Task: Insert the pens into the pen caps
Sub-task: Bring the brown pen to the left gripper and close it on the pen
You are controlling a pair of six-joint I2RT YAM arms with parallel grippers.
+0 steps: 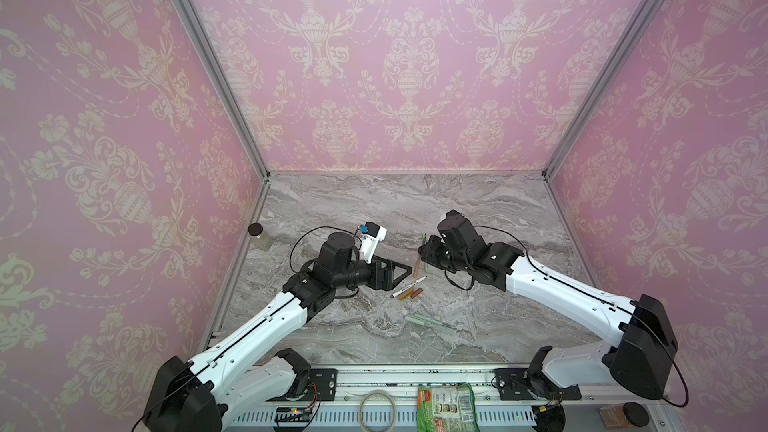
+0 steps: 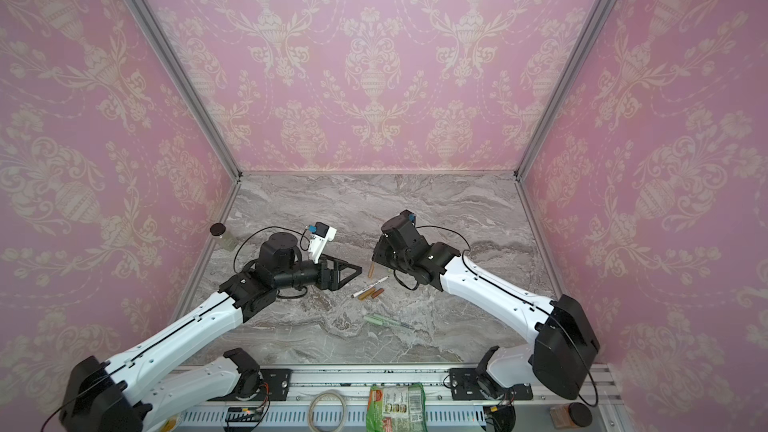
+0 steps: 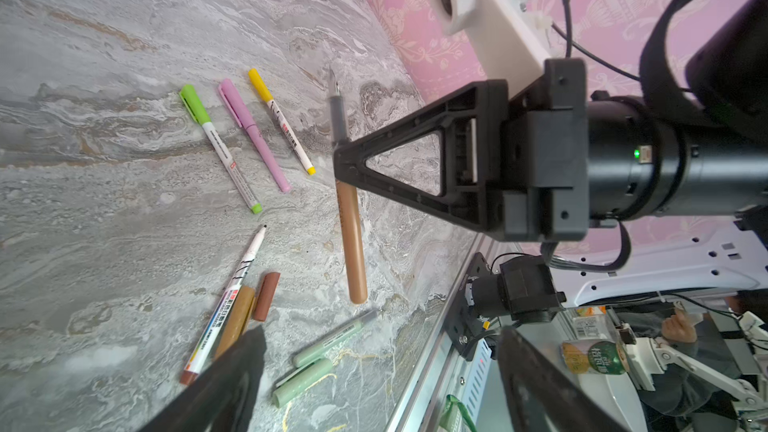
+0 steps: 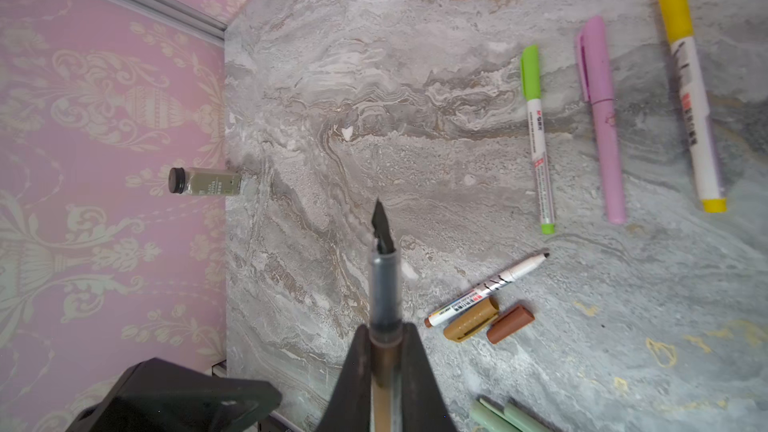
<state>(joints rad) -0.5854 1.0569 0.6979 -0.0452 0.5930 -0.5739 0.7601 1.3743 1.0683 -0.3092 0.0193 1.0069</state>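
My right gripper (image 4: 384, 332) is shut on a brown pen (image 4: 384, 284) and holds it above the table, its grey neck and dark nib sticking out past the fingertips. The same brown pen (image 3: 352, 251) shows in the left wrist view and in both top views (image 1: 417, 265) (image 2: 371, 270). My left gripper (image 3: 382, 384) is open and empty, a little left of the pen (image 1: 405, 271). On the marble lie an uncapped white pen (image 4: 486, 286), a tan cap (image 4: 471, 320), a red-brown cap (image 4: 510, 324), and a sage green pen (image 3: 334, 338) beside its cap (image 3: 303, 382).
Three capped pens lie side by side: green (image 4: 536, 135), pink (image 4: 600, 118) and yellow (image 4: 690, 89). A small black-lidded jar (image 1: 258, 236) stands at the left wall. A snack packet (image 1: 446, 407) and a tape ring (image 1: 377, 409) sit on the front rail.
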